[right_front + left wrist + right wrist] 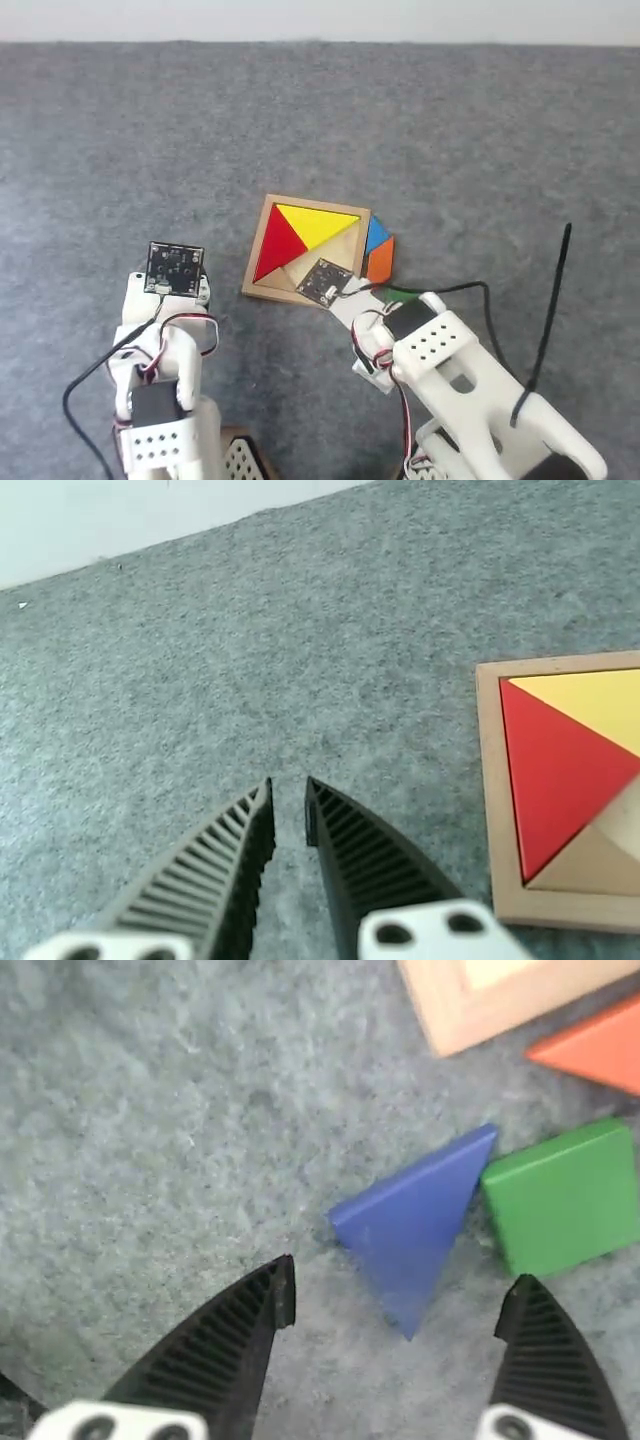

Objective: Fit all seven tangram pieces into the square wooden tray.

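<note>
grey felt-like matting covers the desk [480, 140], seen from above. the square wooden tray [275, 297] sits near the middle, turned slightly. a red triangle [277, 245] and a yellow triangle [315, 225] are already seated in it, and the rest of its floor is bare wood.

at the tray's 3 o'clock, a light blue piece [377, 234] and an orange piece [381, 260] lie on the matting against its rim. a green square [400, 294] lies at about 5 o'clock.

the right claw [400, 1275] is spread wide and holds nothing. it hangs low over a blue triangle [415, 1225] that lies flat between its fingers, just outside a tray corner. the left claw [289, 782] is at the tray's 8 o'clock, well apart from it. it is all but closed, with only a thin slit between its fingers, and empty.

likely trouble: the green square looks to be touching the blue triangle along one edge, so a closing finger may catch both or shove the square away. the triangle's slanted sides could let it squirt out of the pinch. it also lies flat on fuzzy matting, which leaves little edge to grip. the tray is close, so a low sweep might knock it and unseat the two fitted triangles.

a pale strip of wall [320, 20] runs along the 12 o'clock edge. a black cable [545, 330] loops up beside the right arm.
</note>
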Robot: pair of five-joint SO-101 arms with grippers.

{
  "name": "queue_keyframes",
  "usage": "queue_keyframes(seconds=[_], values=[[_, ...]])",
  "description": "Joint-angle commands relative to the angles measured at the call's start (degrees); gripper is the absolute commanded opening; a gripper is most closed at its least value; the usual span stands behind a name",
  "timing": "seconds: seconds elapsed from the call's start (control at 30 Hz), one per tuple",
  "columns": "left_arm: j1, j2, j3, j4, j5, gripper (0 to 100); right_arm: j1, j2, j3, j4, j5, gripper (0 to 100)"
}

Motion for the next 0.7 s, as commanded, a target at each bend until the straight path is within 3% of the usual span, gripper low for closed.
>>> queue_keyframes(seconds=[0.0,0.27,0.53,0.67], values=[[-0.09,-0.79,-1.98,0.09,-0.44,5,-0.04,-1.27,-0.26,-3.12,0.88,31.7],[-0.09,-0.79,-1.98,0.00,-0.44,5,0.04,10.42,-2.37,-8.04,-6.86,27.6],[-0.09,-0.79,-1.98,0.00,-0.44,5,0.04,16.92,-6.33,-5.76,-7.91,26.9],[-0.09,-0.79,-1.98,0.00,-0.44,5,0.04,16.84,-6.33,-5.67,-7.65,18.1]])
